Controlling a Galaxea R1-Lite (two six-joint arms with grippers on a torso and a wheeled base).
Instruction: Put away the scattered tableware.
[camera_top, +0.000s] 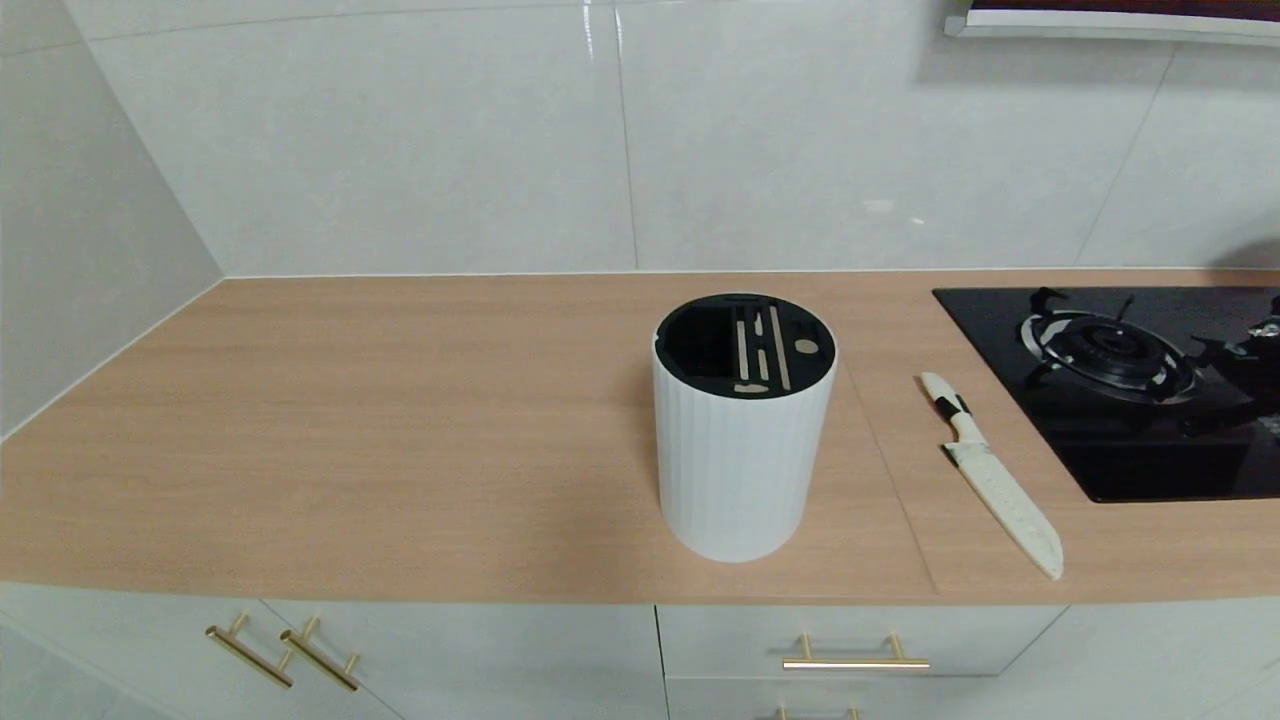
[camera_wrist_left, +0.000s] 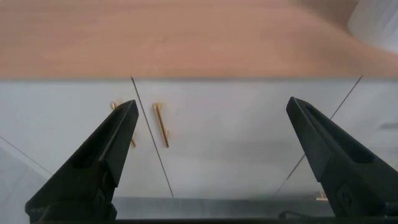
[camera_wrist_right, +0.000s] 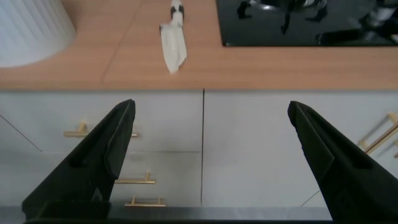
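Observation:
A white knife (camera_top: 990, 475) with a speckled blade and a black band on its handle lies flat on the wooden counter (camera_top: 400, 430), between the holder and the stove, its tip toward the front edge. It also appears as the knife (camera_wrist_right: 173, 38) in the right wrist view. A white ribbed cylindrical knife holder (camera_top: 742, 425) with a black slotted top stands upright mid-counter; its slots look empty. My left gripper (camera_wrist_left: 211, 109) is open, held low in front of the cabinet doors. My right gripper (camera_wrist_right: 211, 111) is open too, below the counter edge, short of the knife.
A black gas stove (camera_top: 1120, 380) with a burner grate occupies the counter's right end. White cabinet fronts with gold handles (camera_top: 855, 660) run under the counter. Tiled walls close off the back and left side. Bare counter stretches left of the holder.

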